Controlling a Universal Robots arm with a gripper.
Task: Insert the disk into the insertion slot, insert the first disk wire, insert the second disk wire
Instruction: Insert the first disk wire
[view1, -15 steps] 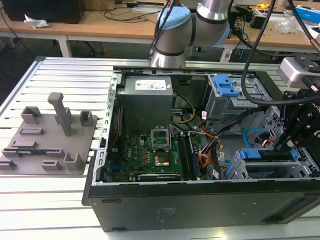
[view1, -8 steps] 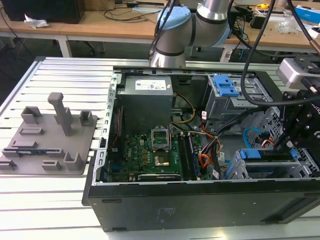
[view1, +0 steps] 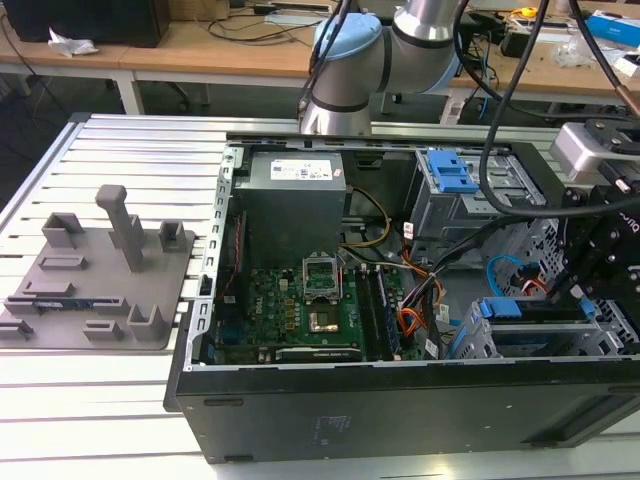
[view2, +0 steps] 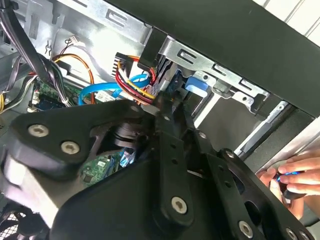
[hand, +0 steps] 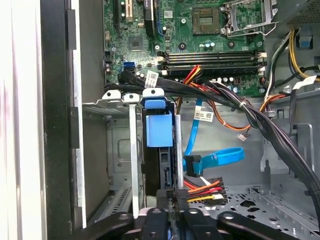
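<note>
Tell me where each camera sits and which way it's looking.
Exterior view: outside and above the case, looking down into it; the arm shows.
First wrist view: on the wrist, facing the disk in the slot; the gripper shows.
Second wrist view: on the wrist, looking past the gripper at wires; a person's hand shows.
Both wrist views share the blue wire.

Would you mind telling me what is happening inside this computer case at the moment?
A robot arm is working inside the open computer case. The disk, in its blue caddy, already sits in the insertion slot. The gripper is at the disk's end, with the dark plug of the first disk wire, the red, yellow and black bundle, lying loose off to the side. The second disk wire loops just beside it; whether its plug is seated is unclear. A person's hand is near the case's edge.
</note>
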